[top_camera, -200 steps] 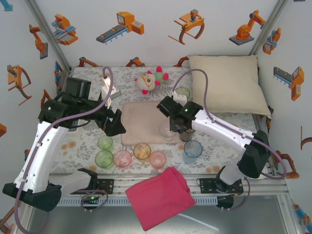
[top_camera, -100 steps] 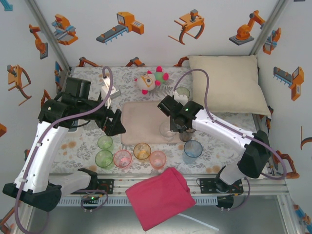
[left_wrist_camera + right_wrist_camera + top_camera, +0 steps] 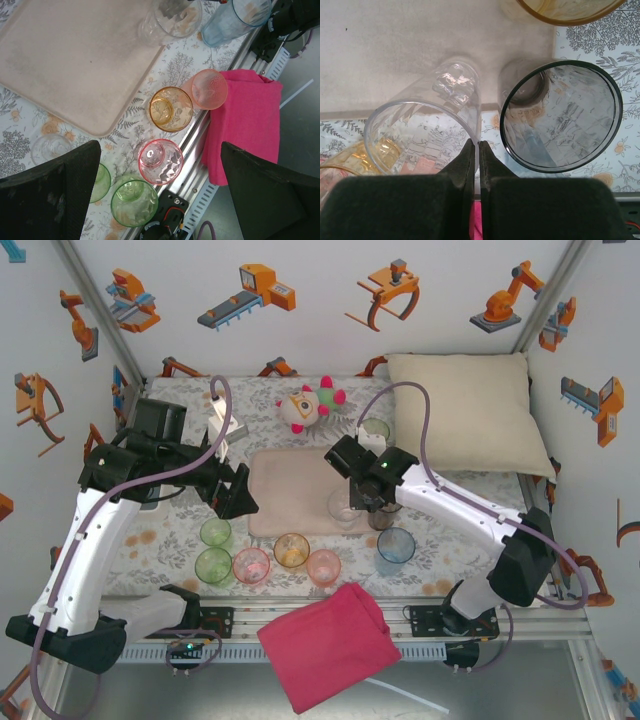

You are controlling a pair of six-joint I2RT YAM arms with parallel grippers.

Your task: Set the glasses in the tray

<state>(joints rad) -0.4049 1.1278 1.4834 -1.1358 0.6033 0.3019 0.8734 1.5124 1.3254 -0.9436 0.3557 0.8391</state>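
Though barely parted, right tool (image 3: 479, 150) astride clear glass (image 3: 425, 127) rim at tray (image 3: 395, 50) edge.

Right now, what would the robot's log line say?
left gripper: open, beside tray | right gripper: pinching clear glass rim | base over tray corner

I see the right gripper (image 3: 352, 506) at the right edge of the tray (image 3: 290, 490), over a clear glass (image 3: 339, 508); left gripper (image 3: 233, 490) spread wide near 2 green glasses (image 3: 215, 533).
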